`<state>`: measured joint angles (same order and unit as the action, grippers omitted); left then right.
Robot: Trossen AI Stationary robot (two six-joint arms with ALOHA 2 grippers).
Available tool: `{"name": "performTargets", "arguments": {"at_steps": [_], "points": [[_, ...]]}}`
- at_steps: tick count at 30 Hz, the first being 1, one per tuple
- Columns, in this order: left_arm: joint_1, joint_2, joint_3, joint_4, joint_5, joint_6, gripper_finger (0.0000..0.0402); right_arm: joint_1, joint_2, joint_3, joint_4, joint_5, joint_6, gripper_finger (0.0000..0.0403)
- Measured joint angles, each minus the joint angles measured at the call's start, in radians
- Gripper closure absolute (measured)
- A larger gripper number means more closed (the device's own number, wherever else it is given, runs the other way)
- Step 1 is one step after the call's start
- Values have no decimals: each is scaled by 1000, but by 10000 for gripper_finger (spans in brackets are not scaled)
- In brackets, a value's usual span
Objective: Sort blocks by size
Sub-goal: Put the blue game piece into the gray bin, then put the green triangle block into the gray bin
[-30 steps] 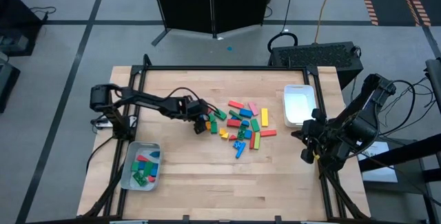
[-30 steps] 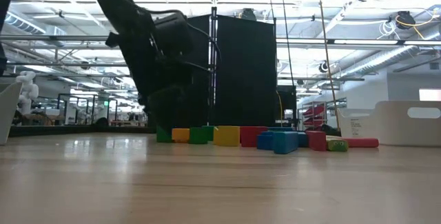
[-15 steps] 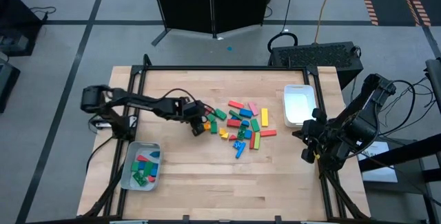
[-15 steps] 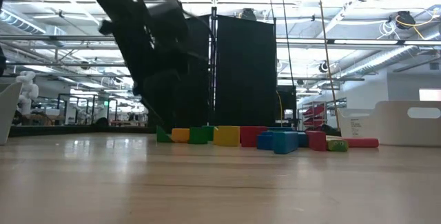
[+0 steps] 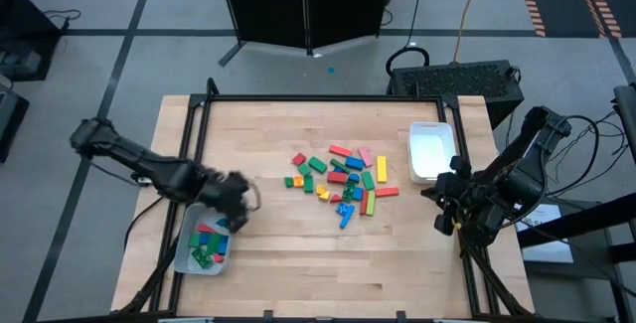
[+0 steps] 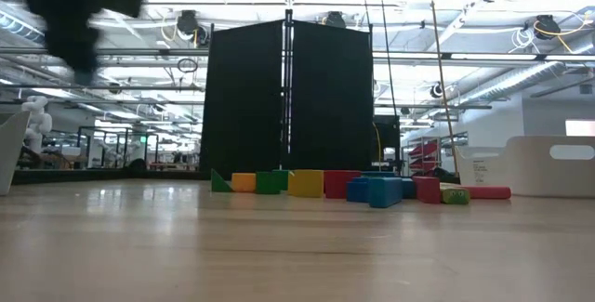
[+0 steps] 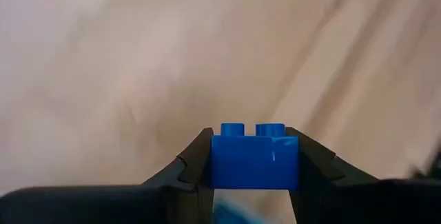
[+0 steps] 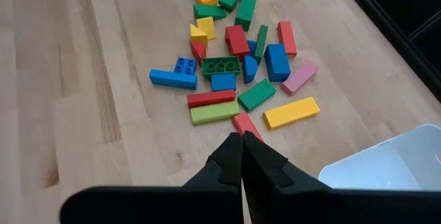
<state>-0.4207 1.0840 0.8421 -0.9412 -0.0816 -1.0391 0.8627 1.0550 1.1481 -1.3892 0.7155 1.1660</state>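
Since the earlier frame the left arm had swung away from the pile of blocks at the middle of the surface and back to the near-left, its left gripper now over the right edge of the grey tray at the near-left corner. Its fingers were clamped on a small blue block with two studs on top, held between them above the wood. The grey tray already held several blocks in red, green and blue. The rest of the blocks, red, green, blue, yellow, orange and pink, cubes and longer bars mixed, lay scattered in the centre-right of the surface. A white tray stood just to their right, near the far-right edge. The right gripper waited above the right side of the surface, its fingers pressed together, holding nothing.
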Motion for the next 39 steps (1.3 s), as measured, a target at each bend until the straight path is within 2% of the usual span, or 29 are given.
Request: {"name": "performTargets", "arguments": {"at_steps": [5,9,12,16,19,21,23,28,30,33,36,39], "points": [[-235,-19,0,-99,59,-297,279,0,0,0,7,0,0,403],[-372,-7,0,-121,110,-449,270,0,0,0,9,0,10,403],[-432,-1,0,-153,118,-556,212,0,0,0,9,0,25,403],[-459,3,0,-194,132,-649,137,0,0,0,23,0,27,403],[-454,3,0,-191,131,-657,103,0,0,0,34,17,27,403],[-434,3,0,-181,76,-653,92,0,0,0,38,19,27,403],[-401,3,0,-142,-64,-630,88,0,0,0,40,19,35,403],[-260,7,0,-100,-500,-543,85,0,0,0,40,20,53,403],[-193,20,0,-83,-619,-475,85,0,0,0,40,20,53,403],[-106,60,0,-3,-698,-237,84,0,0,0,40,21,53,403],[-39,122,0,120,-707,27,84,0,0,0,39,22,52,403],[15,196,0,234,-687,215,84,0,0,0,39,22,52,403]]}}
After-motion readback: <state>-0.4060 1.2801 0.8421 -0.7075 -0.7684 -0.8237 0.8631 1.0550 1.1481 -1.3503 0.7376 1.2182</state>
